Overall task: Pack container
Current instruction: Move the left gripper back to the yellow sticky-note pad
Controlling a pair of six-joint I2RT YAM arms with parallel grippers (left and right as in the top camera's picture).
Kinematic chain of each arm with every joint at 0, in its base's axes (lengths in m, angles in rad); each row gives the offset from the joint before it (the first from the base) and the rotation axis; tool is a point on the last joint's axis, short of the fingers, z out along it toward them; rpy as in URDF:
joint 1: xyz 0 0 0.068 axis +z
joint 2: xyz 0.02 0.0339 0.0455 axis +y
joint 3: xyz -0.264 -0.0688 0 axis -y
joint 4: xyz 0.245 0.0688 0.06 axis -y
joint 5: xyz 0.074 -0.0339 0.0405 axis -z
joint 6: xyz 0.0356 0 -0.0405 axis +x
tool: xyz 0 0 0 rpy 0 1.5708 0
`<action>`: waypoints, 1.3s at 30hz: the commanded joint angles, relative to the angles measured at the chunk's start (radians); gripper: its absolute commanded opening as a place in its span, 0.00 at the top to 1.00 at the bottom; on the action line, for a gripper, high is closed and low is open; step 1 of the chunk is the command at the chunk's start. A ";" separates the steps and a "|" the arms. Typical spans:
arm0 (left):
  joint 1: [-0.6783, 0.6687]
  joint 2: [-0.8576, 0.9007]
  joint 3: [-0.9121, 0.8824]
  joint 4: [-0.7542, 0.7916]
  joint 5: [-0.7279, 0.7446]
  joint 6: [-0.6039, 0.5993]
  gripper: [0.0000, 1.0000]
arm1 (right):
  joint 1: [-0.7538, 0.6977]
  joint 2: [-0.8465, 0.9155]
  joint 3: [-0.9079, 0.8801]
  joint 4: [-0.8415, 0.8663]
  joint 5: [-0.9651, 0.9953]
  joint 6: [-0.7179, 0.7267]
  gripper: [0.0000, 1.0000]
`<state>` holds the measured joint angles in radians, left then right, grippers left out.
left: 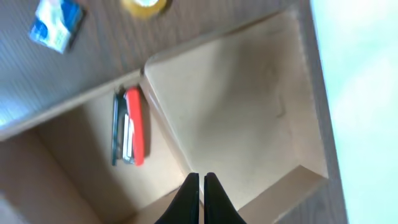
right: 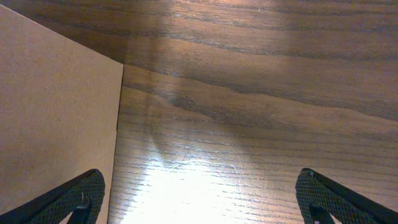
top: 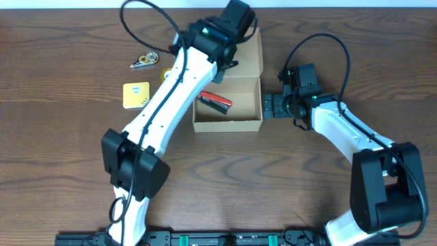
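The tan cardboard container (top: 229, 125) stands open at the table's middle, its flap lid (top: 249, 58) laid back on the far side. A red and black stapler (top: 216, 102) lies inside it, also seen in the left wrist view (left: 132, 127). My left gripper (left: 201, 186) is shut and empty, hovering above the seam between the container's inside and the lid (left: 249, 106); in the overhead view its fingers are hidden under the wrist. My right gripper (top: 270, 106) is open and empty on the table beside the container's right wall (right: 56, 112), fingers wide apart (right: 199, 196).
A yellow sticky-note pad (top: 136, 94), a tape dispenser (top: 145, 60) and a yellow tape roll (top: 166, 72) lie on the table left of the container. The left wrist view shows the tape roll (left: 144, 5) and a blue and white item (left: 57, 23).
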<state>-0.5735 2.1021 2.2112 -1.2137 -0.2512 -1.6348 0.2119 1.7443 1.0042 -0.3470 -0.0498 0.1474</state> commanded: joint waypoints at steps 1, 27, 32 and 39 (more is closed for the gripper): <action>0.006 -0.004 0.071 -0.071 -0.067 0.095 0.94 | -0.001 0.009 -0.002 -0.001 0.000 -0.014 0.01; 0.300 -0.004 0.133 -0.476 -0.069 0.735 0.94 | -0.001 0.009 -0.002 -0.001 0.000 -0.014 0.01; 0.405 -0.004 0.133 -0.476 -0.024 1.025 0.94 | -0.001 0.009 -0.002 -0.001 0.000 -0.014 0.01; 0.496 -0.004 0.133 -0.476 0.064 1.395 0.94 | -0.001 0.009 -0.002 -0.001 0.000 -0.014 0.01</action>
<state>-0.1043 2.1021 2.3257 -1.6115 -0.2436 -0.4839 0.2119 1.7443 1.0042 -0.3473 -0.0498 0.1474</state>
